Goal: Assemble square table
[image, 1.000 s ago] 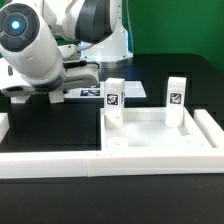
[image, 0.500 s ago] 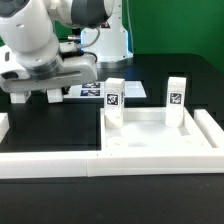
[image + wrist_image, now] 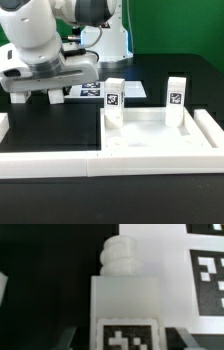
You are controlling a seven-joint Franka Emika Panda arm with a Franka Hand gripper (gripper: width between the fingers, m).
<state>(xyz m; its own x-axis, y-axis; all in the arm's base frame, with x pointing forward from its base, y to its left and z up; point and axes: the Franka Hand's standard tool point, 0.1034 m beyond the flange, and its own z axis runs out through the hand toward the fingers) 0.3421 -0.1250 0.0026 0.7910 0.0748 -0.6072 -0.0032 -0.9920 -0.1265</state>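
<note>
- Your pincer [image 3: 125, 340] is clamped on a loose leg [image 3: 125, 297]: in the wrist view the two dark fingers [image 3: 72, 339] press on both sides of its tagged end.
- The grip sits at the block end, so the threaded tip points away from the pincer and is free to enter a socket.
- This leg is over the black bench [image 3: 50, 125], just beside the marker board [image 3: 208, 280]. It still rests on the bench and is not lifted.
- In the exterior view the arm [image 3: 40, 45] is low at the exterior view's left, well apart from the table top [image 3: 160, 140].
- The table top lies with the rim up, so the corner sockets face upward.
- A first standing leg [image 3: 114, 100] and a second standing leg [image 3: 176, 97] are upright in its far corners; the near corners look empty.
- The white rails [image 3: 60, 165] touch the table top's near edge, I think to stop it sliding while you screw.
- I judge the next move is to tilt the pincer nearer to straight down and let go of the leg where it is.
</note>
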